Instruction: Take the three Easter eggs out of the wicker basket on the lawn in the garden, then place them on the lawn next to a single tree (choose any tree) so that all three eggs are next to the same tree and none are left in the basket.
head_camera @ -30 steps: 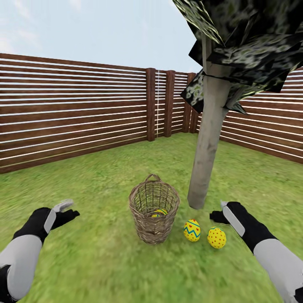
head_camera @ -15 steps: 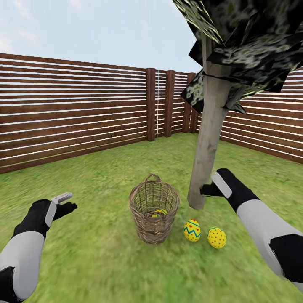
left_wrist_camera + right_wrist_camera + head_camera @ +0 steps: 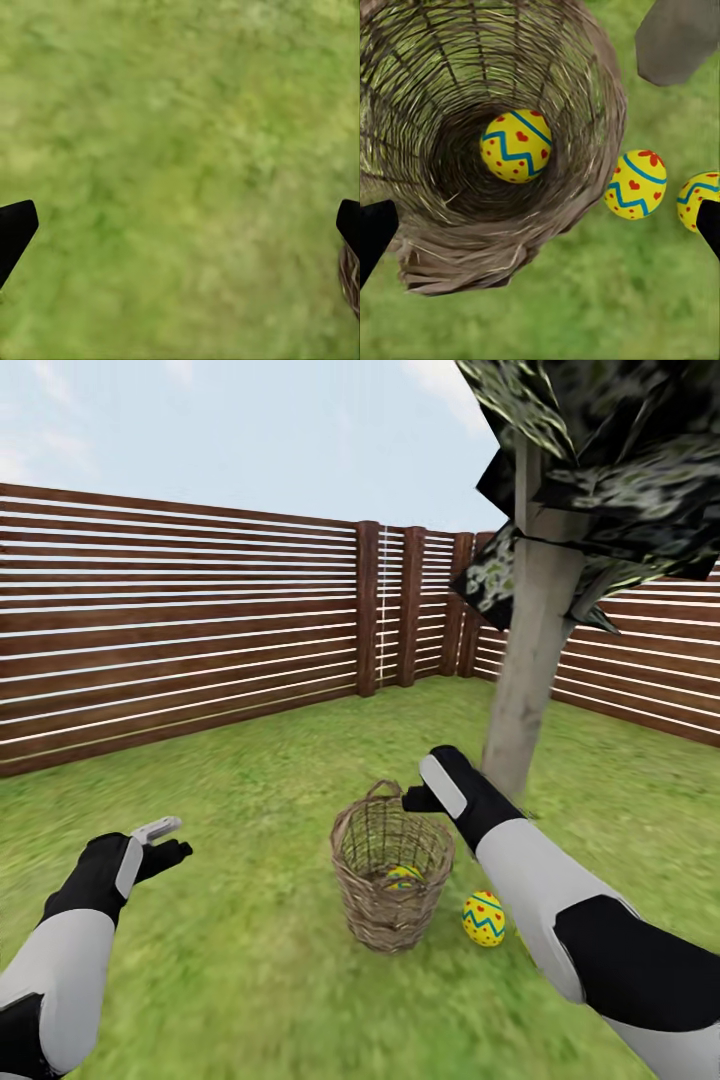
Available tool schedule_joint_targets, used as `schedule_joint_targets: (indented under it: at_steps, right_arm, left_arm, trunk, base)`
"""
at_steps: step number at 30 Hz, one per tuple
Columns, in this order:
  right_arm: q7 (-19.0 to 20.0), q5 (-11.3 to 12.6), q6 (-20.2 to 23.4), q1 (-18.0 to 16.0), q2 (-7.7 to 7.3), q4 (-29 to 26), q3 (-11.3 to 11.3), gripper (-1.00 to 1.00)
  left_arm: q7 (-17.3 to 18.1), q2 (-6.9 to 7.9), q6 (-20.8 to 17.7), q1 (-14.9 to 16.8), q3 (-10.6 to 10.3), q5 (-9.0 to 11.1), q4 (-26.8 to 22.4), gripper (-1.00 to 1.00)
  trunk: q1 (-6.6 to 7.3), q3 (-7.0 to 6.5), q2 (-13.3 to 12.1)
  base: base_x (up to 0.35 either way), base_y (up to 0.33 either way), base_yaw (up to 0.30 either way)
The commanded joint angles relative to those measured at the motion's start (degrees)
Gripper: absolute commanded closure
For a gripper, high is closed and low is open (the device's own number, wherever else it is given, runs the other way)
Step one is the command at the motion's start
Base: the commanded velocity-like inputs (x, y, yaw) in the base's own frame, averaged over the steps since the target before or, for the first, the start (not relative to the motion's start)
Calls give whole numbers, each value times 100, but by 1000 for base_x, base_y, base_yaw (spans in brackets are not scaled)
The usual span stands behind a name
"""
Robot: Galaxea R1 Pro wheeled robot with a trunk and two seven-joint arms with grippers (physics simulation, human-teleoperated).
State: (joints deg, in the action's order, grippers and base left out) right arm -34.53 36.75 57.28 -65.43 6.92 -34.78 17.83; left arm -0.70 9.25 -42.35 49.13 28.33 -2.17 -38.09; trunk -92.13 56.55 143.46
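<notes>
The wicker basket (image 3: 392, 880) stands on the lawn (image 3: 250, 960) just in front of the tree (image 3: 535, 660). One yellow Easter egg (image 3: 516, 145) with blue zigzag lies at its bottom, glimpsed through the weave as well (image 3: 403, 876). A second zigzag egg (image 3: 484, 918) lies on the grass beside the basket (image 3: 472, 187), by the trunk base (image 3: 675, 37). That egg (image 3: 635, 184) has another egg (image 3: 694, 199) next to it, partly cut off. My right gripper (image 3: 420, 797) hovers open over the basket's rim, empty (image 3: 540, 232). My left gripper (image 3: 168, 840) hangs open over bare grass (image 3: 180, 225).
A dark slatted fence (image 3: 200, 630) closes the garden behind and to the right. Open grass spreads to the left of the basket and in front of it. The basket's edge (image 3: 349, 277) shows beside the left gripper's right fingertip.
My right arm swung left and forward, from beside the two eggs on the grass to above the basket. The head camera shifted a little. The left arm barely moved.
</notes>
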Motion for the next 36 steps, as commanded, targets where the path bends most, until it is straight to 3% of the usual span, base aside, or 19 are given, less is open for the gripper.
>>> schedule_joint_targets:
  at_steps: [1, 6, 15, 26, 36]
  right_arm:
    - [-87, 46, 0, -6, 40, 2, 24, -100]
    - [-176, 51, -109, -5, 189, 39, 13, -100]
    - [-193, 50, -163, -3, 157, 189, 2, -100]
    - [-186, 36, -462, 4, 134, 854, 11, -100]
    - [-186, 34, -495, 4, 134, 976, 20, -100]
  left_arm:
    - [7, -5, -17, 4, 11, -20, -5, -100]
    - [15, -70, 3, 7, -136, -20, -5, -100]
    - [9, -83, 3, 7, -225, -16, -6, -100]
    - [3, -96, -55, 7, -232, -12, -21, -100]
    - [-9, -98, -70, 4, -224, -11, -32, -100]
  trunk:
    - [0, 6, 3]
    - [0, 6, 3]
    - [0, 6, 3]
    - [0, 6, 3]
    - [-26, 228, 16]
  base:
    - [148, 277, 0]
    - [193, 257, 0]
    - [194, 25, 0]
    - [26, -8, 0]
    - [1, 0, 0]
